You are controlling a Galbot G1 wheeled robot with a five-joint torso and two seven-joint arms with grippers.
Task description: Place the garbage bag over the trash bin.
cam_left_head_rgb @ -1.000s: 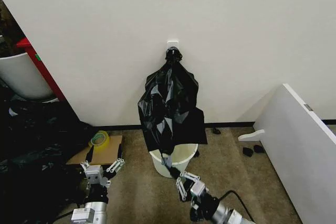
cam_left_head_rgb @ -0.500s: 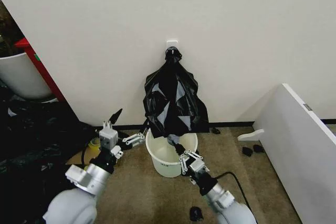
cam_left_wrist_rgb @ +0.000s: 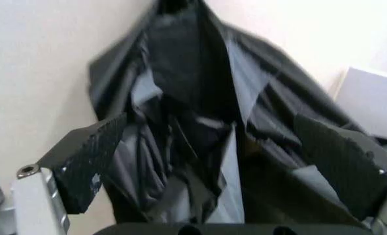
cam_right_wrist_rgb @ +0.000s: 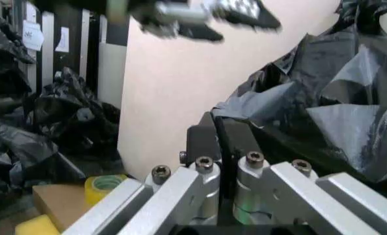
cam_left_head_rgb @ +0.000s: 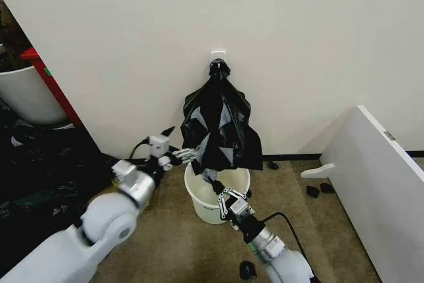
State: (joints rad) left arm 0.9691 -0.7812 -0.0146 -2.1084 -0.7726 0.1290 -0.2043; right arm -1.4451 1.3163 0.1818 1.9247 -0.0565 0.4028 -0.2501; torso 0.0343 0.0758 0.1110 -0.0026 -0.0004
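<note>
Right gripper (cam_left_head_rgb: pixel 219 195), jaws clamped on the garbage bag's (cam_left_head_rgb: pixel 220 130) lower edge, holds it above the trash bin (cam_left_head_rgb: pixel 205 207) on the floor. Left gripper (cam_left_head_rgb: pixel 181 156), jaws apart, reaches to the bag's side from a raised, extended arm. Step: opening the bag mouth. Next move likely requires a second grip for spreading.

A yellow tape roll (cam_right_wrist_rgb: pixel 104 185) rests on brown cardboard (cam_right_wrist_rgb: pixel 61 205).
</note>
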